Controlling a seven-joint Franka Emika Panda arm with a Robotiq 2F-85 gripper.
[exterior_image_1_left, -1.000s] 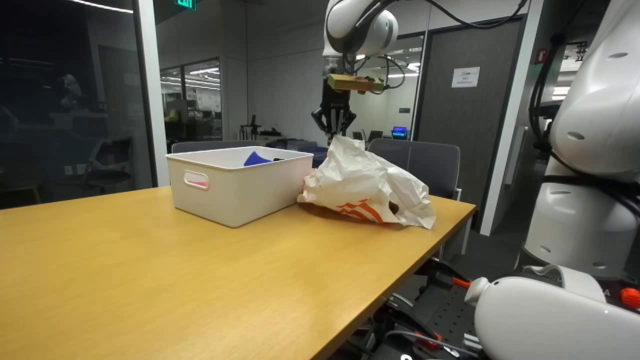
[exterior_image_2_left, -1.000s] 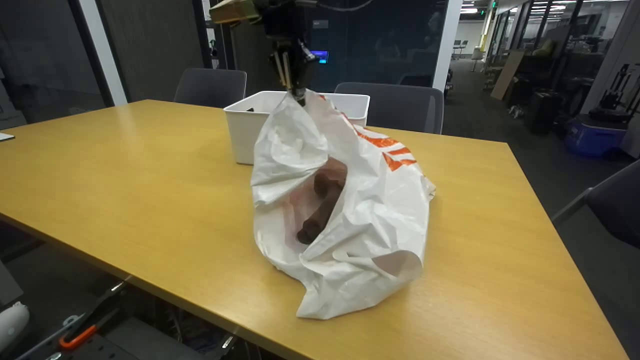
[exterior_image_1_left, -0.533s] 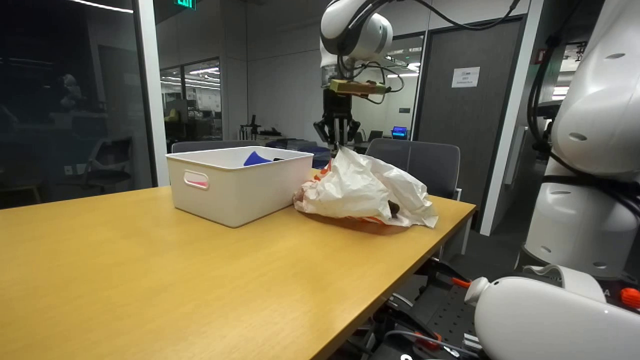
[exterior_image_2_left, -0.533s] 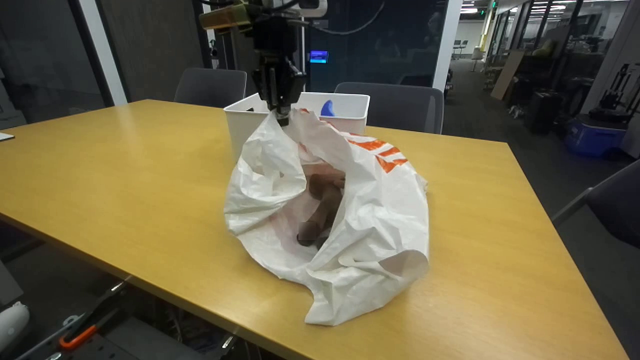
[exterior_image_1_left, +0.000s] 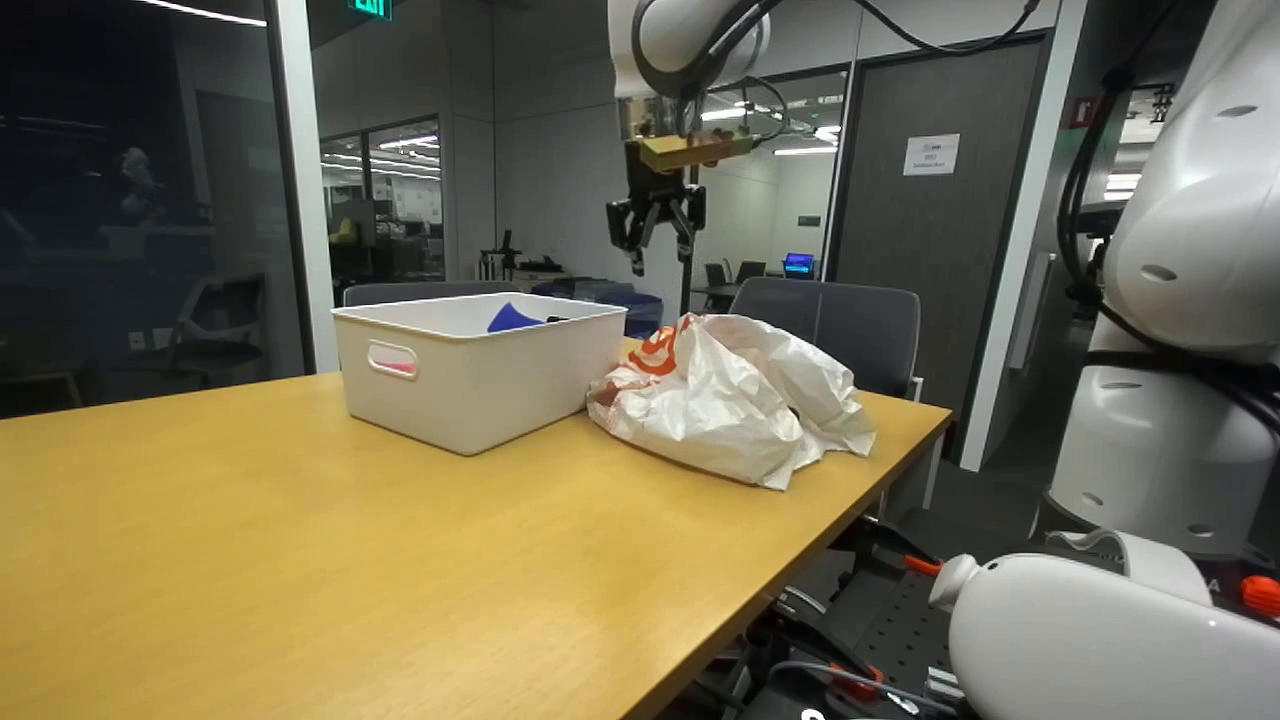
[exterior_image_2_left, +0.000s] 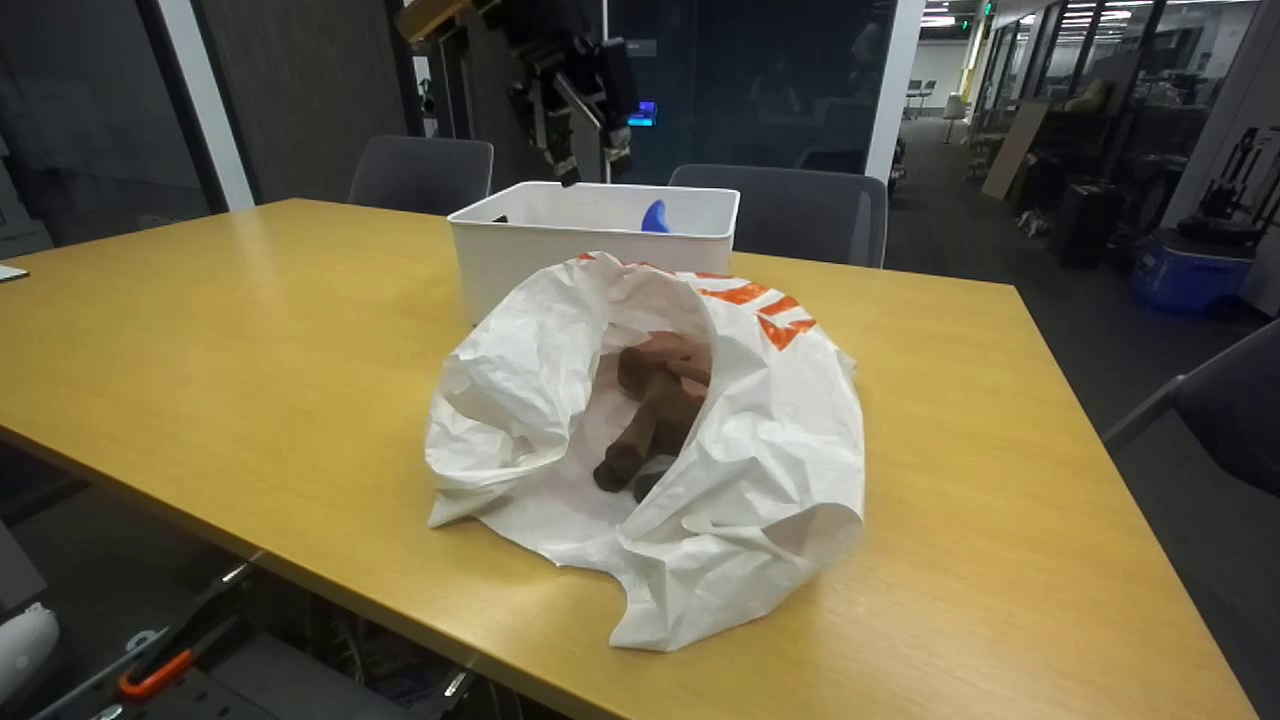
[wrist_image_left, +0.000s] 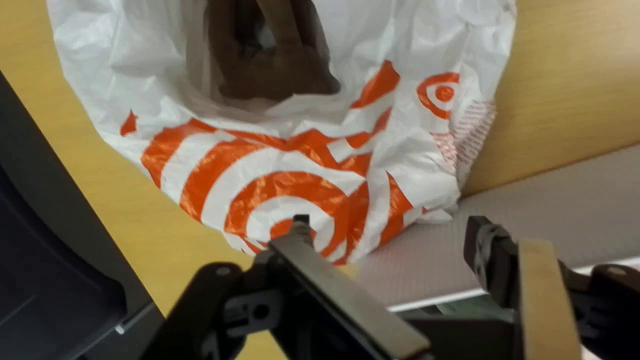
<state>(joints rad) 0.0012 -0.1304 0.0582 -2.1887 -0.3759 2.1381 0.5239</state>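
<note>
— Claw (exterior_image_1_left: 662, 262): how is it standing?
— It is hanging in midair and pointing down, its two sides standing well apart.
— Where is the white plastic bag (exterior_image_2_left: 755, 470) lying?
— It is resting on the worktop (exterior_image_2_left: 260, 330) below the claw, apart from it. Its mouth is gaping on the side away from the claw, and a brown object (exterior_image_2_left: 655, 420) is showing inside.
— Which other items are standing nearby?
— A white bin (exterior_image_1_left: 540, 380) is standing below the claw beside the bag, a blue piece (exterior_image_1_left: 512, 318) showing inside. Beyond the worktop's edge, a grey chair (exterior_image_1_left: 870, 330) is standing lower than the claw.
</note>
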